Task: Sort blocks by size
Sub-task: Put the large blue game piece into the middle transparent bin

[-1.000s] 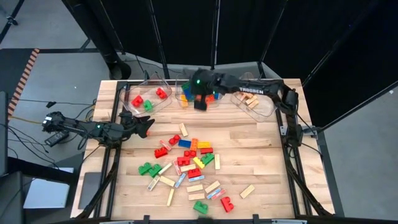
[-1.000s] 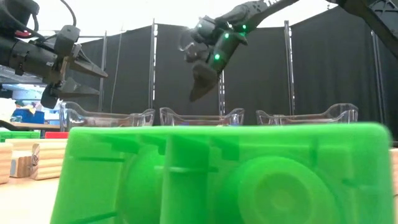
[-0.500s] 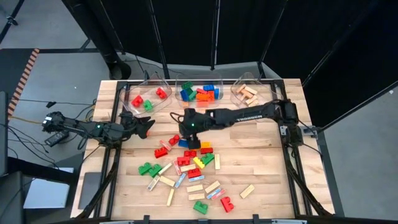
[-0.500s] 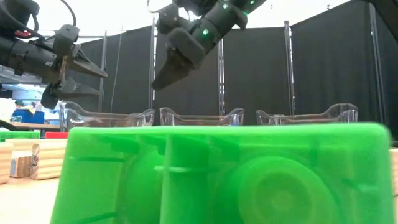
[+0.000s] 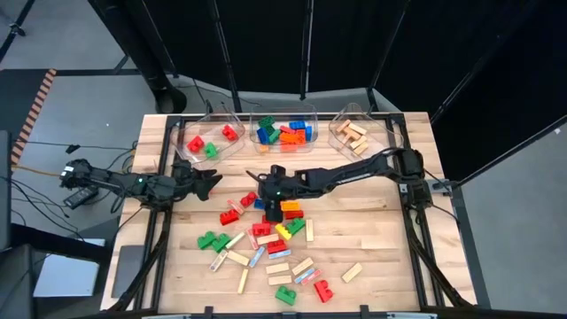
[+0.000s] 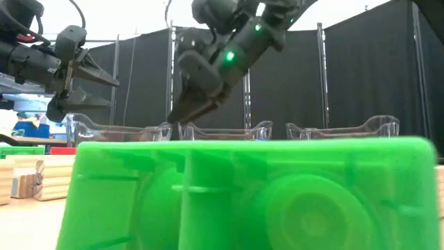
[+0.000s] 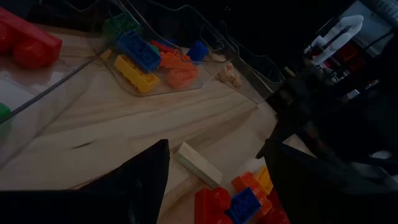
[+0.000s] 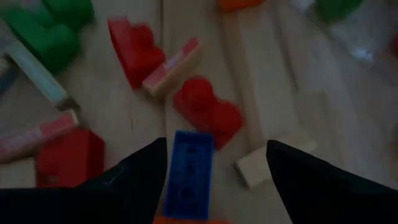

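From above, three clear bins [image 5: 215,120] line the table's far edge: three blocks in the left, roughly eight in the middle [image 5: 283,133], wooden bars in the right. The rest scatter mid-table.

The right gripper [image 5: 272,203] reaches down there; its wrist view shows fingers spread, straddling a blue brick [image 8: 189,174], empty.

The left gripper [image 5: 215,178] hovers open near the left bin.

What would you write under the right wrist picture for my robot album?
The right gripper hovers with fingers open over a blue block, among red blocks on the wooden table.
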Controlling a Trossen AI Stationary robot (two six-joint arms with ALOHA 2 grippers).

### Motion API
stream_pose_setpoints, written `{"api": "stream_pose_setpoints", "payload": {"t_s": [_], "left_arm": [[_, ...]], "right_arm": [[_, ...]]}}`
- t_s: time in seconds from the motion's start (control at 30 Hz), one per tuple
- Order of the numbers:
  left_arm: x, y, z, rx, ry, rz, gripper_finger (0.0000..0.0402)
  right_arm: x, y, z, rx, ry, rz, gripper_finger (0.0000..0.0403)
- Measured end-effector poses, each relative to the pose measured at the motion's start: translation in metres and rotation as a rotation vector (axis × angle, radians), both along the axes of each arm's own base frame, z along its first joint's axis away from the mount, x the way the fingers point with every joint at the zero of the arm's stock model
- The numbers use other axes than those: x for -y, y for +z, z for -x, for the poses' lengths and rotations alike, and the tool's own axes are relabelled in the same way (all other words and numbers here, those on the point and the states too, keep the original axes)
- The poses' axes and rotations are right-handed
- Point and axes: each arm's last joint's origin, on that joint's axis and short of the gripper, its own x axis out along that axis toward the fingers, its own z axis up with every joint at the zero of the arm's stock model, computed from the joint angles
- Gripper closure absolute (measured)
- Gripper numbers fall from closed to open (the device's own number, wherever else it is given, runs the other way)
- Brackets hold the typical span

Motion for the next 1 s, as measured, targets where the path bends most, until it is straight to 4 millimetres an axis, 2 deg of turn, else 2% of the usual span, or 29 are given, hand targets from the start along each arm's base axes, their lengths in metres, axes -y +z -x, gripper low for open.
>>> {"api": "stream_pose_setpoints", "payload": {"t_s": [0.13,0.3,0.63,0.73,0.87,1.0], "left_arm": [[0.000,-0.001,-0.001,-0.008,-0.001,-0.002,0.0133],[0.001,-0.002,-0.001,-0.024,-0.031,0.005,0.0133],[0.002,-0.005,-0.003,-0.065,-0.033,-0.002,0.0133],[0.002,-0.006,-0.003,-0.070,-0.032,-0.004,0.0133],[0.002,-0.006,-0.003,-0.070,-0.032,-0.004,0.0133],[0.002,-0.006,-0.003,-0.073,-0.032,-0.005,0.0133]], "right_arm": [[-0.004,-0.023,-0.008,-0.012,0.010,-0.003,0.0119],[-0.006,-0.041,-0.014,-0.045,-0.024,-0.037,0.0119],[-0.006,-0.059,-0.007,-0.173,-0.057,-0.094,0.0136],[-0.006,-0.059,-0.006,-0.184,-0.081,-0.113,0.0170],[-0.005,-0.056,-0.005,-0.190,-0.085,-0.128,0.0254],[0.000,-0.049,-0.008,-0.194,-0.073,-0.162,0.0250]]}}
